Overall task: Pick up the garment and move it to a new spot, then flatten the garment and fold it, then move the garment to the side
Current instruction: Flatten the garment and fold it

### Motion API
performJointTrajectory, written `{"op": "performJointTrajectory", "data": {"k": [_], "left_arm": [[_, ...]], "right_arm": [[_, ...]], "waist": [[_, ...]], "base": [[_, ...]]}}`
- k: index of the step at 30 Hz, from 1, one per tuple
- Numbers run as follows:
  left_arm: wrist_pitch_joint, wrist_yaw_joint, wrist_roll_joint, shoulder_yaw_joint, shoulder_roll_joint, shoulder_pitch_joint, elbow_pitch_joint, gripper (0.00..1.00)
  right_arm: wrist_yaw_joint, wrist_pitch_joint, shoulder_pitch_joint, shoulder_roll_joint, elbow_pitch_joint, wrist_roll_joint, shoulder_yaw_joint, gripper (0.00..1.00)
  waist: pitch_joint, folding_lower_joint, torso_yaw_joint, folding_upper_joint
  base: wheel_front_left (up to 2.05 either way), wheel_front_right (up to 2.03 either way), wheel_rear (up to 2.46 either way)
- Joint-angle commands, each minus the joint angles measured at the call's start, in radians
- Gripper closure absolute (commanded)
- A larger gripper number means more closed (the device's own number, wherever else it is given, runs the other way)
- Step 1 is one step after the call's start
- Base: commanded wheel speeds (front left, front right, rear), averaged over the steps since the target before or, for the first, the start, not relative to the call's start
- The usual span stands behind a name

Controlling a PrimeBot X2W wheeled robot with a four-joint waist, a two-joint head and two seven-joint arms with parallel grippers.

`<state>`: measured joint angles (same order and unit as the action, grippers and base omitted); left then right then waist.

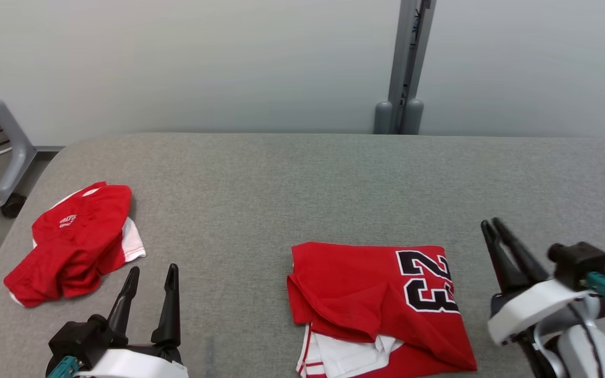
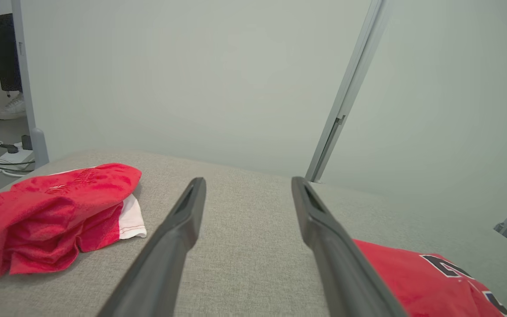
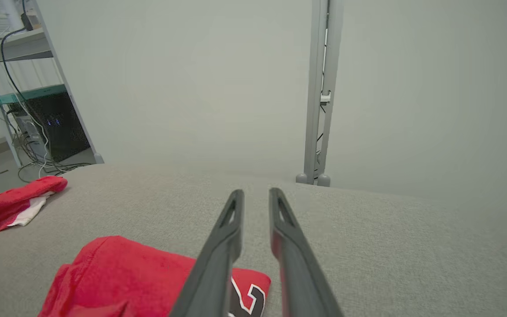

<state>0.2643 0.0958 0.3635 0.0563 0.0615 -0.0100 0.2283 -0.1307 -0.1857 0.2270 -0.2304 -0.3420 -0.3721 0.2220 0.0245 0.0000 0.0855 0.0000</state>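
The garment, a red jersey (image 1: pixel 365 294) with a black "23", lies folded at the front centre-right of the grey table (image 1: pixel 281 184), white lining showing at its near edge. It also shows in the left wrist view (image 2: pixel 412 273) and the right wrist view (image 3: pixel 139 268). My right gripper (image 1: pixel 490 222) hovers just right of it, its fingers drawn close with a narrow gap and nothing between them (image 3: pixel 255 191). My left gripper (image 1: pixel 153 269) stands wide open and empty at the front left (image 2: pixel 248 180), between the jersey and a second garment.
A crumpled red and white garment (image 1: pixel 76 241) lies at the table's left edge (image 2: pixel 51 207). A grey post (image 1: pixel 405 63) rises behind the table against the pale wall. A wheeled stand leg (image 1: pixel 11 157) is off the left side; a person's leg (image 2: pixel 2 66) stands beyond.
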Motion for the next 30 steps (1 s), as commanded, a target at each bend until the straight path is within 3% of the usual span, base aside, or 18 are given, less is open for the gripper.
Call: {"op": "performJointTrajectory", "data": {"k": [1, 8, 14, 21, 30], "left_arm": [[0.000, 0.001, 0.003, 0.001, 0.004, 0.016, -0.001, 0.00], [0.000, 0.000, 0.010, 0.004, 0.000, 0.018, 0.009, 0.00], [0.000, 0.003, 0.012, 0.003, -0.002, 0.019, 0.016, 0.00], [0.000, 0.004, 0.007, -0.007, -0.004, 0.005, 0.013, 0.00], [0.000, 0.000, 0.007, -0.010, -0.006, 0.007, 0.016, 0.00]], "right_arm": [[0.000, 0.010, 0.017, 0.006, -0.030, 0.024, 0.015, 1.00], [0.000, 0.072, 0.059, 0.026, -0.241, 0.061, 0.086, 1.00], [0.000, 0.120, 0.075, 0.058, -0.357, -0.040, 0.162, 1.00], [0.000, 0.112, 0.046, 0.047, -0.317, -0.157, 0.300, 1.00], [0.000, 0.108, 0.009, 0.046, -0.208, -0.225, 0.488, 1.00]], "waist": [[-0.004, 0.0000, 0.014, 0.0000], [-0.008, 0.0000, 0.073, 0.0000], [-0.010, 0.0000, 0.115, 0.0000], [-0.010, 0.0000, 0.127, 0.0000], [-0.009, 0.0000, 0.102, 0.0000]], "base": [[0.00, 0.00, 0.00], [0.00, 0.00, 0.00], [0.00, 0.00, 0.00], [0.00, 0.00, 0.00], [0.00, 0.00, 0.00]]}}
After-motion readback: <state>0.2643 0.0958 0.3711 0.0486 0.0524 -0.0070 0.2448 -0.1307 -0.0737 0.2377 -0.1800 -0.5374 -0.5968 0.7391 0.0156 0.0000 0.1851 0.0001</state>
